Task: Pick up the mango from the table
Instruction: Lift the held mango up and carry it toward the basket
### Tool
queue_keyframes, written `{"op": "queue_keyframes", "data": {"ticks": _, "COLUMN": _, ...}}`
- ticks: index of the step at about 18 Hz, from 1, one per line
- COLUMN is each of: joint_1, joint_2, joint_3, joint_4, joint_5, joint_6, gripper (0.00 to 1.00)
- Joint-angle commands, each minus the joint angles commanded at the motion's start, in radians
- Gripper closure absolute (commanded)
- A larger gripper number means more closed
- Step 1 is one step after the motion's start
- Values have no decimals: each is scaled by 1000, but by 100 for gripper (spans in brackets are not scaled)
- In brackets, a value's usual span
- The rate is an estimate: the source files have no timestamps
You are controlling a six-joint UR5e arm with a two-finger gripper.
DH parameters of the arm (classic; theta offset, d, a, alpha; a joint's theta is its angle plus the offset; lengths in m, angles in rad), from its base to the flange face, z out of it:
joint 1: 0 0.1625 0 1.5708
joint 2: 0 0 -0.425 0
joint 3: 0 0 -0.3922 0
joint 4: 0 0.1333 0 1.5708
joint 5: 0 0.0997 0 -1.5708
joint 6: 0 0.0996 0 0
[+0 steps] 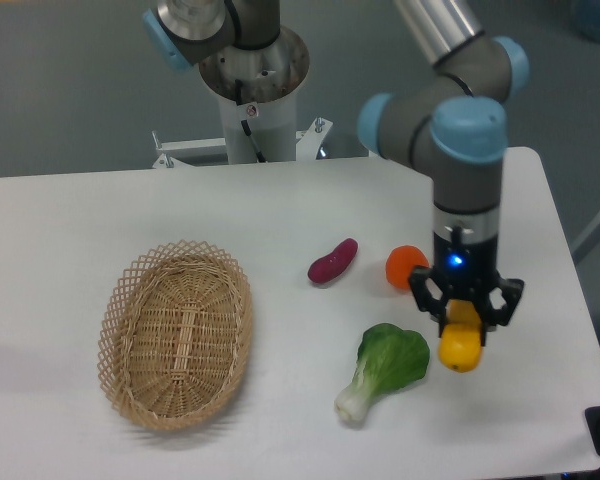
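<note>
Step in hand: you are at the lift. The gripper (464, 322) is clamped on the mango (460, 344), one finger on each side of its upper part, and the fruit hangs below them.

Mango: yellow with an orange tinge, held near the right side of the table (70, 210), just right of the bok choy (385, 368). It looks clear of the tabletop, though from this one fixed view you cannot be sure how far.

Grip: only the top of the fruit sits between the fingers and most of its bulk is below them. I judge that a shallow hold on a smooth skin, so it could slide out if you jerk.

Neighbours: the orange (403, 267) sits just behind and left of the gripper, partly hidden by it. The sweet potato (333, 261) lies further left, and the basket (175, 333) is well apart on the left side.

Next move: raise straight up, slowly and evenly, keeping the fingers pressed in. Avoid swinging sideways while low, since the orange and the bok choy are close by.

Done when: the mango hangs plainly above the table, steady in the fingers.
</note>
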Motion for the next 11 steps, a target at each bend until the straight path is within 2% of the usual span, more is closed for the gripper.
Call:
{"op": "queue_keyframes", "data": {"ticks": 3, "joint_1": -6, "joint_2": 46, "joint_3": -38, "joint_4": -2, "joint_5": -2, "joint_6": -42, "gripper": 61}}
{"op": "queue_keyframes", "data": {"ticks": 11, "joint_1": -12, "joint_2": 55, "joint_3": -51, "joint_4": -24, "joint_5": -3, "joint_6": -29, "gripper": 61}}
